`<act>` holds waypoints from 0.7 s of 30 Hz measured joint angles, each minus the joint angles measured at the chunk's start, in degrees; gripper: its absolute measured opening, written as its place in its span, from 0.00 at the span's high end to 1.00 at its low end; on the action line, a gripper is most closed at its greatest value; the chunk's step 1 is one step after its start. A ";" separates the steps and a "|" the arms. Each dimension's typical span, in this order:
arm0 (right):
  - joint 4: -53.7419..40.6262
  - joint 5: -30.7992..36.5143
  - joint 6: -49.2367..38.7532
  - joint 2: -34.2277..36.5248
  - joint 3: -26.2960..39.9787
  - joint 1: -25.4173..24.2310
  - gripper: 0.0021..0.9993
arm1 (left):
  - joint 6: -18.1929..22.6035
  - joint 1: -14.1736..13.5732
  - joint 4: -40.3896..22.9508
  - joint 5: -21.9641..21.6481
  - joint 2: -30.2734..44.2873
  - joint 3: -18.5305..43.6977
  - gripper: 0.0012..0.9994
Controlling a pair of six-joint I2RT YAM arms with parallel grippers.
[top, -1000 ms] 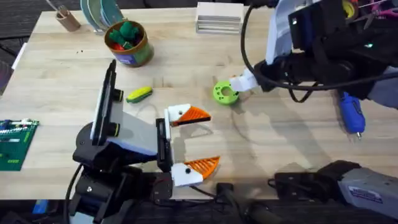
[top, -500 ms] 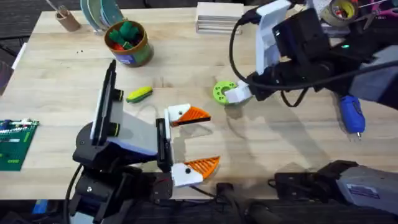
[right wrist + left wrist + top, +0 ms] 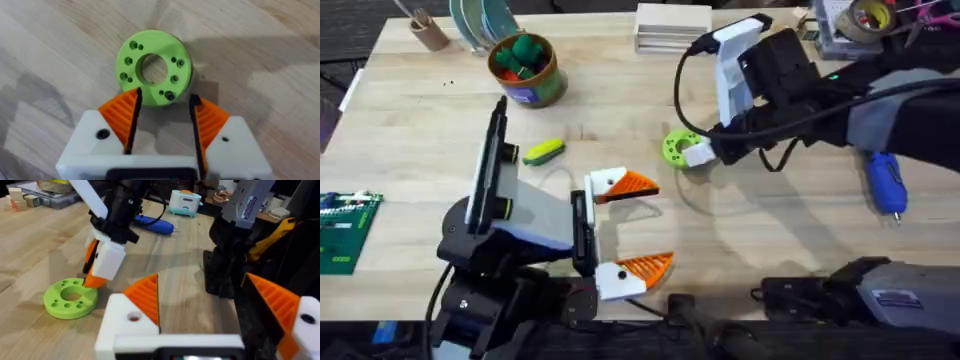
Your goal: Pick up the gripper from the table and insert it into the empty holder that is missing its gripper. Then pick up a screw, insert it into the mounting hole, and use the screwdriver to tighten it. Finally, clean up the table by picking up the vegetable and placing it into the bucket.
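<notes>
My right gripper hangs open just over the near rim of a green ring-shaped disc, its orange pads straddling a small dark screw on the rim. The left gripper rests open above the table's front, with nothing between its orange pads. The blue screwdriver lies at the right. The yellow-and-green vegetable lies in front of the golden bucket. A loose gripper and an empty holder are out of view.
The bucket holds green and red toys. A brown cup with sticks, plates and a white block line the far edge. A green circuit board lies at the left edge, and a tape roll sits far right.
The right arm has swung left and lowered its gripper onto the green disc's rim. The left arm, vegetable and screwdriver have not moved.
</notes>
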 joint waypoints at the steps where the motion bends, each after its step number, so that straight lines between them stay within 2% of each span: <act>1: 0.33 0.00 0.00 0.39 0.00 0.07 0.36 | 0.00 0.00 0.00 0.00 -0.02 0.00 0.01; 4: 1.67 0.00 -0.17 1.43 0.00 0.09 0.45 | 0.00 0.00 -0.02 0.00 -0.02 0.00 0.01; 13: 2.79 -0.01 -0.19 1.77 0.00 0.09 0.63 | 0.00 0.00 -0.02 0.00 -0.01 0.00 0.01; 21: 2.81 0.00 -0.22 1.77 0.00 0.09 0.65 | 0.00 0.00 0.00 0.00 0.00 0.00 0.01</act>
